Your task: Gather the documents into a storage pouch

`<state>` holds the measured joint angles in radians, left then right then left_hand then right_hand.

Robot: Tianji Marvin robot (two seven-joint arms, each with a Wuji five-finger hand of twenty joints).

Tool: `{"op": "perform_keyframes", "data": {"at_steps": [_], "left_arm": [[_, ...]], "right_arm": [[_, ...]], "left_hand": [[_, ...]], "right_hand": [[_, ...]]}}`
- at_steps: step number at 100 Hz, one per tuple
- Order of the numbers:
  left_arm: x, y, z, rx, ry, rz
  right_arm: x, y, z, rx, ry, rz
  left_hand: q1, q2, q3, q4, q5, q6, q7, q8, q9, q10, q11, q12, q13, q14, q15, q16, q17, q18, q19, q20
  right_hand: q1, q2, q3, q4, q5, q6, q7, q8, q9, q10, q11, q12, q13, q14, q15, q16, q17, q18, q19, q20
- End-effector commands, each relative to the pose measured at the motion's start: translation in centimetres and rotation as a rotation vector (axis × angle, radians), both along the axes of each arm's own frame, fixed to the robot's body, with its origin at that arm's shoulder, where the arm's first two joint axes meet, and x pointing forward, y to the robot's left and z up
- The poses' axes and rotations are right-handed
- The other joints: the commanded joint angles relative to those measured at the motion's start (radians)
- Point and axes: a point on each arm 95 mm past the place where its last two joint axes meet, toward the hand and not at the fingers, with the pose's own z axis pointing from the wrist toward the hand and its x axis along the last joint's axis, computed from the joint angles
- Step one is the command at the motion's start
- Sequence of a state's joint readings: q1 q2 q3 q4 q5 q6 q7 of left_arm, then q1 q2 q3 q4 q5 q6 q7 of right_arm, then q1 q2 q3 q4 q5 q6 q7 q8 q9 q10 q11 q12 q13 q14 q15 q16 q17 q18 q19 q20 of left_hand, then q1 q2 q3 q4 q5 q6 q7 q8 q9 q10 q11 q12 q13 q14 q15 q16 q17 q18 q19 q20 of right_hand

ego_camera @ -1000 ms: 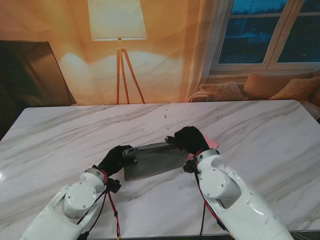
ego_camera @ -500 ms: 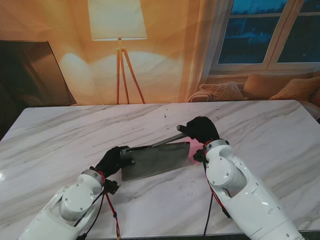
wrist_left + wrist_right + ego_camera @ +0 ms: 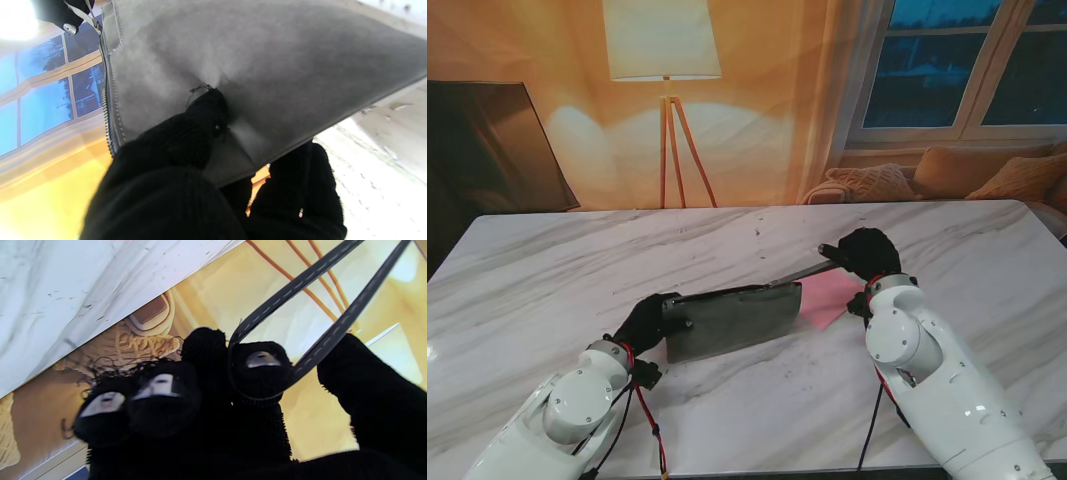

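Rightward since a second ago, the right hand (image 3: 865, 254) draws the strap (image 3: 293, 290) looped over its finger, uncovering the pink document (image 3: 831, 296) beside the grey pouch (image 3: 732, 320). Left hand (image 3: 649, 322) pinches the pouch's corner. Opening step; next, widen the mouth.

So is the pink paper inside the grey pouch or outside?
Outside. The pink paper lies flat on the table to the right of the grey pouch, touching its edge.
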<state>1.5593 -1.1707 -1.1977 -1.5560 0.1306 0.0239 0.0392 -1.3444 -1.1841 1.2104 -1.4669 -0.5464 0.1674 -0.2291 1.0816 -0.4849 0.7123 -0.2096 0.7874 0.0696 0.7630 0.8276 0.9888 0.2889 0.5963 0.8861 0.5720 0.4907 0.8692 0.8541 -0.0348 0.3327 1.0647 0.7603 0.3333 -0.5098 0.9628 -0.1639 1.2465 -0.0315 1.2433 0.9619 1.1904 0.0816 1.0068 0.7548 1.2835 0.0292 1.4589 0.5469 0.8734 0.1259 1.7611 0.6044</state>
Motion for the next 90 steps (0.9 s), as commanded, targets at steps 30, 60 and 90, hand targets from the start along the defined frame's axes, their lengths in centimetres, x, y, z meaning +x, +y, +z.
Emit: {"op": "perform_keyframes", "data": {"at_steps": [30, 60, 90], "left_arm": [[-0.1, 0.5, 0.0, 0.011, -0.012, 0.020], [-0.2, 0.7, 0.2, 0.010, -0.030, 0.039], [-0.2, 0.7, 0.2, 0.012, -0.042, 0.066]], "right_arm": [[0.5, -3.3, -1.2, -0.029, 0.008, -0.116], [0.3, -3.3, -1.3, -0.008, 0.016, -0.109], [-0.6, -1.9, -1.4, 0.092, 0.099, 0.023]], "left_hand": [[0.081, 0.101, 0.071, 0.022, 0.160, -0.044, 0.264, 0.157, 0.050, -0.001, 0.105, 0.060, 0.019, 0.046, 0.006, 0.009, -0.008, -0.024, 0.042, 0.017], [0.088, 0.102, 0.059, 0.025, 0.156, -0.044, 0.265, 0.159, 0.048, -0.003, 0.104, 0.062, 0.018, 0.044, 0.005, 0.008, -0.008, -0.024, 0.042, 0.017], [0.093, 0.109, 0.049, 0.026, 0.151, -0.048, 0.266, 0.160, 0.040, -0.013, 0.099, 0.061, 0.010, 0.035, -0.002, 0.005, -0.008, -0.024, 0.042, 0.017]], "right_hand": [[-0.025, 0.020, -0.013, 0.033, 0.025, 0.055, 0.044, 0.012, 0.027, 0.056, 0.048, 0.018, 0.033, -0.081, 0.016, -0.014, -0.006, -0.033, 0.122, -0.009], [-0.020, 0.012, 0.006, 0.038, -0.048, 0.019, -0.062, -0.016, -0.061, 0.067, -0.047, -0.022, -0.052, -0.037, -0.087, -0.040, -0.126, -0.030, 0.038, 0.000], [-0.050, 0.030, -0.059, 0.055, -0.493, -0.066, -0.605, -0.259, -0.444, 0.007, -0.367, -0.195, -0.392, 0.007, -0.362, -0.001, -0.449, -0.040, -0.256, 0.070]]}}
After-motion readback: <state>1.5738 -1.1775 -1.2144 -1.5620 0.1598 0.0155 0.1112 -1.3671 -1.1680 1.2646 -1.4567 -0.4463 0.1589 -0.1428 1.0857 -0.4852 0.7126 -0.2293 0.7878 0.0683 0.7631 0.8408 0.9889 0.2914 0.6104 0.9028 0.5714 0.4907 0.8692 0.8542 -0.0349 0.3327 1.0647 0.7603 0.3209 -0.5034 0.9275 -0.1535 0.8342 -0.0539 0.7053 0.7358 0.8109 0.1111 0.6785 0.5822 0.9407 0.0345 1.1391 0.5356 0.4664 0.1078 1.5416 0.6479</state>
